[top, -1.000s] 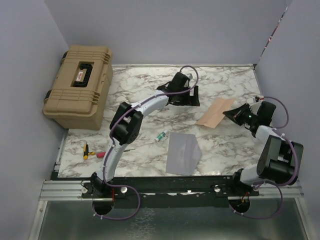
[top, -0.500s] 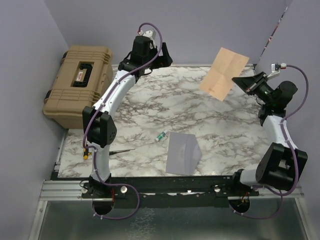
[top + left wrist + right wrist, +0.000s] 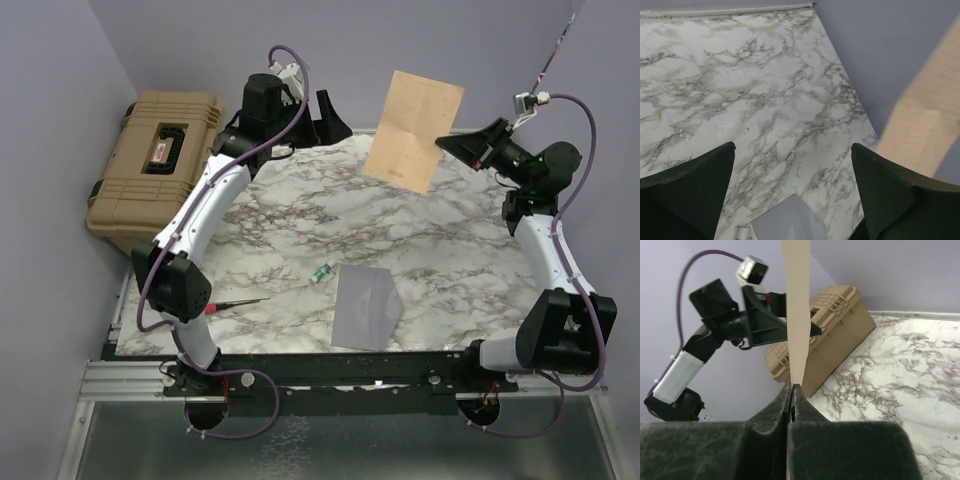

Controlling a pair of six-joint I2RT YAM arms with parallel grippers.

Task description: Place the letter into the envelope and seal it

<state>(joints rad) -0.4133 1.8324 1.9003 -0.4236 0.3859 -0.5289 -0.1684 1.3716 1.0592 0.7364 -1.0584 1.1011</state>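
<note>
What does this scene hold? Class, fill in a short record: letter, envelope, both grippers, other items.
letter: lifted above the table, pinched at one edge
envelope: flat on the table, near edge
right gripper: shut on the letter
left gripper: open, empty, raised beside the letter
other items: tan case, screwdriver

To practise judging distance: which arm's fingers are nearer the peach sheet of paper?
Right. The right fingers pinch the sheet by its edge, up in the air; the left fingers stand open to its left, apart from it.
</note>
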